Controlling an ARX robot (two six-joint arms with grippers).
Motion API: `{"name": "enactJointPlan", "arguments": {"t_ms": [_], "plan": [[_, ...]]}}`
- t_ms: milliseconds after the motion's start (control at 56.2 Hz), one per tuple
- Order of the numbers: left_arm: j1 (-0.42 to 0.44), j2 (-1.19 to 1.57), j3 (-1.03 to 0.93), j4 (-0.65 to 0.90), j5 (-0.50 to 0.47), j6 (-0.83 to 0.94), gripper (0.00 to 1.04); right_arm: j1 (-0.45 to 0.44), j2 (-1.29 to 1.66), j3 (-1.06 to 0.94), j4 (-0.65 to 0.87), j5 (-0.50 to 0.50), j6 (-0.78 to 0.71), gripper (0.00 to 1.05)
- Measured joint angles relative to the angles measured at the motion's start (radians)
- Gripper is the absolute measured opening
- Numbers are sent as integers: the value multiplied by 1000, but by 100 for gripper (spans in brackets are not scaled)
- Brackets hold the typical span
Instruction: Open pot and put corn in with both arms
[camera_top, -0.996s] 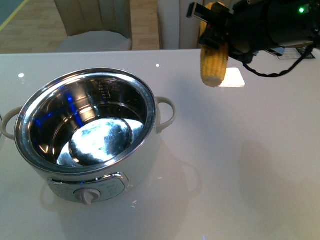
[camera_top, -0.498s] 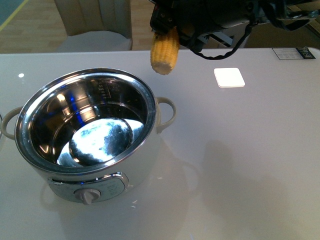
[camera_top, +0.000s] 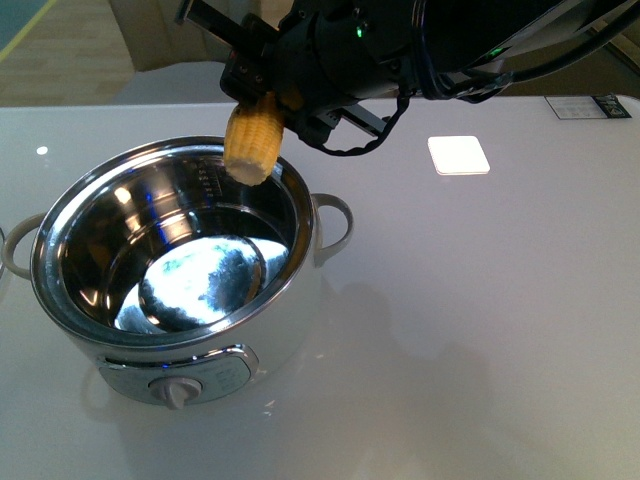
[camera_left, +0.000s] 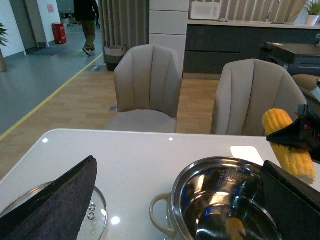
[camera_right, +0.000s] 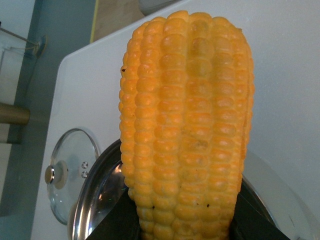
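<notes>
The white pot (camera_top: 292, 325) stands open at the left of the table, its steel bowl empty. The yellow corn (camera_top: 251, 145) hangs upright over the pot's far rim, with my right gripper (camera_top: 262, 98) shut on its upper end. In the right wrist view the corn (camera_right: 187, 125) fills the picture between dark fingers (camera_right: 119, 226), and the pot rim (camera_right: 95, 192) shows below it. My left gripper (camera_left: 175, 202) is open, with its fingers (camera_left: 55, 200) wide apart over the glass lid and the pot's rim (camera_left: 200, 171). In that view the corn (camera_left: 291, 150) hangs over the far side.
The glass lid (camera_left: 97, 220) lies flat on the table beside the pot, also seen as the lid (camera_right: 70, 170) in the right wrist view. A white square card (camera_top: 459, 155) lies right of the pot. Two beige chairs (camera_left: 147, 85) stand beyond the table's far edge.
My right arm has swung left across the table with the corn, from beside the white card to above the pot's far rim, and the cob now hangs slightly lower.
</notes>
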Motion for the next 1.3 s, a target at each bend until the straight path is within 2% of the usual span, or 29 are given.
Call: {"name": "enactJointPlan", "arguments": {"t_ms": [231,533,889,1298], "plan": [[0,0,0,0,0,0,98,32,26,38,3,-29,51,23],[0,0,0,0,0,0,98,68,24,-98,32,-101,104,23],[0,0,0,0,0,0,98,82,8,-158,52,-178,154,23],[0,0,0,0,0,0,98,98,5,-151,12,-195,148,23]]}}
